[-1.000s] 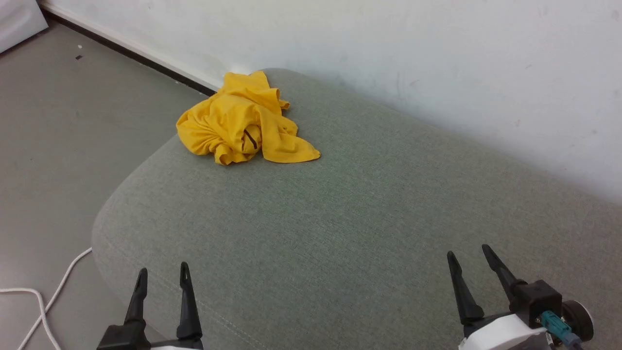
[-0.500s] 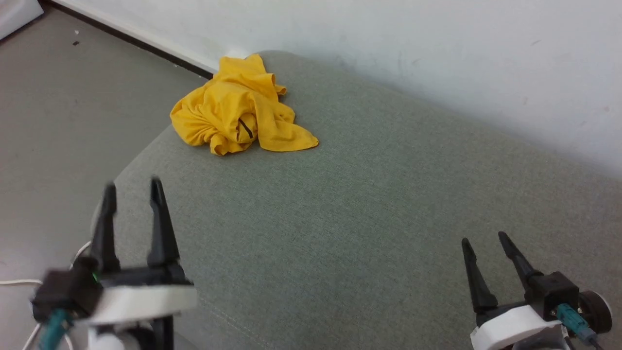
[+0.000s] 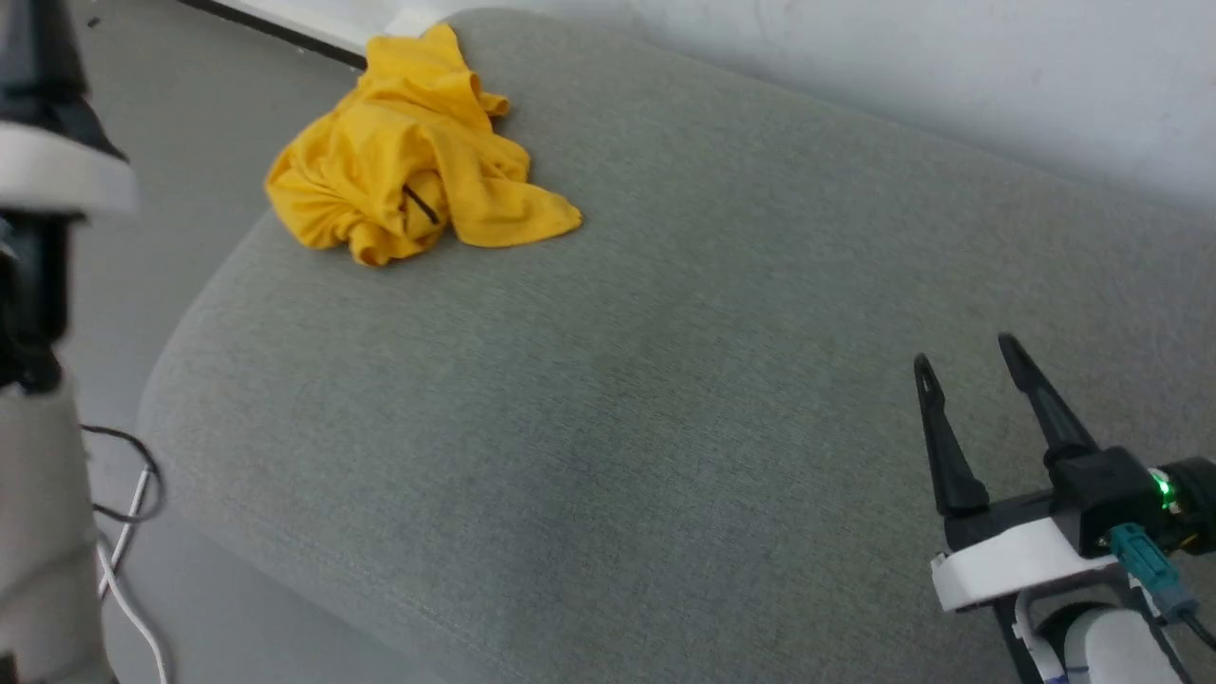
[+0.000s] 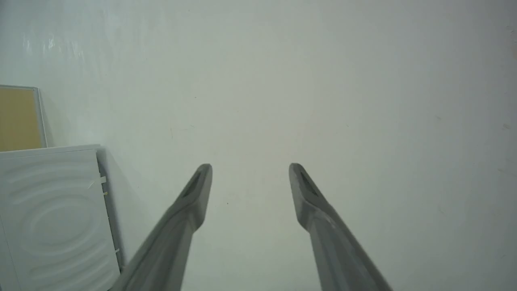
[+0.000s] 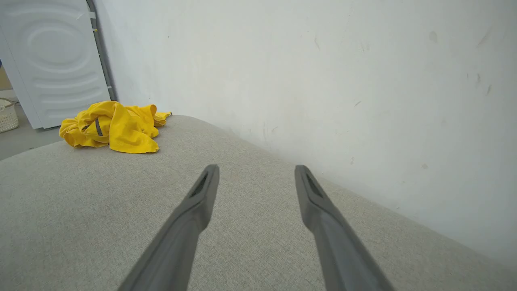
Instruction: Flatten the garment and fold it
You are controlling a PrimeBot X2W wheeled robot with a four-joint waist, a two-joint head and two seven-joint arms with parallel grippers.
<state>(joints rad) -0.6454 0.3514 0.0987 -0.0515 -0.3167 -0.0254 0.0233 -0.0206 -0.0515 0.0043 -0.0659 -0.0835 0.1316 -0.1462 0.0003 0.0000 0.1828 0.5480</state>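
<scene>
The garment (image 3: 408,180), bright yellow and crumpled in a heap with one dark stripe showing, lies at the far left corner of the grey-green cushion (image 3: 617,380). In the right wrist view the garment (image 5: 111,127) sits far ahead to the left. My right gripper (image 3: 964,356) hovers open and empty over the cushion's near right part, well away from the cloth. My left arm (image 3: 43,285) rises blurred along the left edge of the head view. The left gripper (image 4: 250,167) stands open with nothing between its fingers, facing a bare white wall.
A white wall (image 3: 950,66) runs behind the cushion. Grey floor (image 3: 171,114) lies to the left, with white and dark cables (image 3: 123,532) beside the cushion's near left corner. A white ribbed panel (image 5: 56,60) leans on the wall beyond the garment.
The head camera has tilted, shifting the whole picture. My left arm has risen high along the left edge, its fingers leaving the head view. The right gripper has moved forward over the cushion.
</scene>
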